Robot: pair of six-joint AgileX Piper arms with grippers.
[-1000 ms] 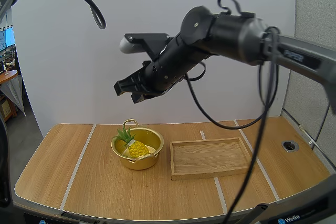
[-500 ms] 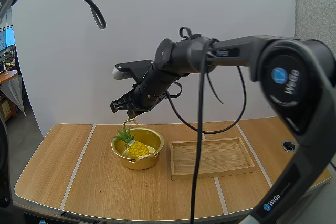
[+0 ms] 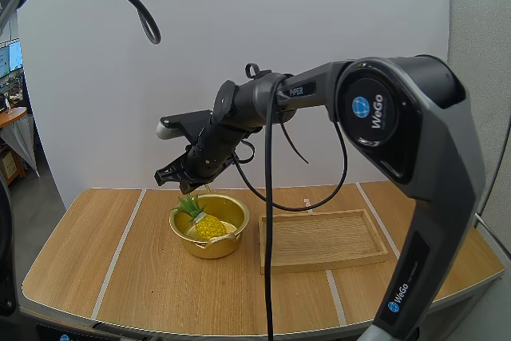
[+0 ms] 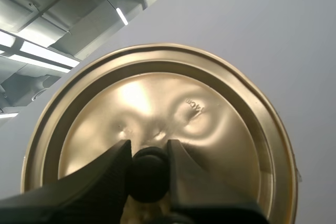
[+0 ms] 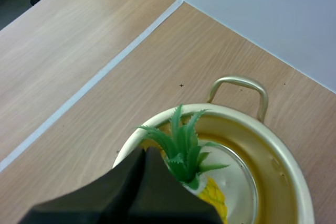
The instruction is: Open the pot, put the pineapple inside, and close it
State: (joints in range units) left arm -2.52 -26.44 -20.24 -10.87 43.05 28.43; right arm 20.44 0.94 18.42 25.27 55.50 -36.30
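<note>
Left claw [image 4: 148, 167] is clamped tight on the black knob [image 4: 148, 178] of the gold lid [image 4: 173, 103]. It's holding the lid way up high, well above the surface [image 3: 96, 261]. My guess is it's parked up there so the pot mouth is clear until it's time to close.

Right claw [image 5: 145, 153] has its fingers pressed together with nothing between them. It hovers just over the pot's far-left rim, right by the green leaves. An empty claw over a loaded pot tells me the drop-in part is finished. That arm would need to get out of the way before the lid can come down.

The pot [image 3: 211, 247] is gold with loop handles, sits left of centre on the surface, and is wide open. The pineapple [image 3: 207, 227] lies inside it, leaning, with the crown pointing far-left and the leaves poking up around rim height. Those leaves could snag the lid, I reckon.

The wooden tray [image 3: 319, 239] sits just right of the pot, not touching it, with nothing in it.
</note>
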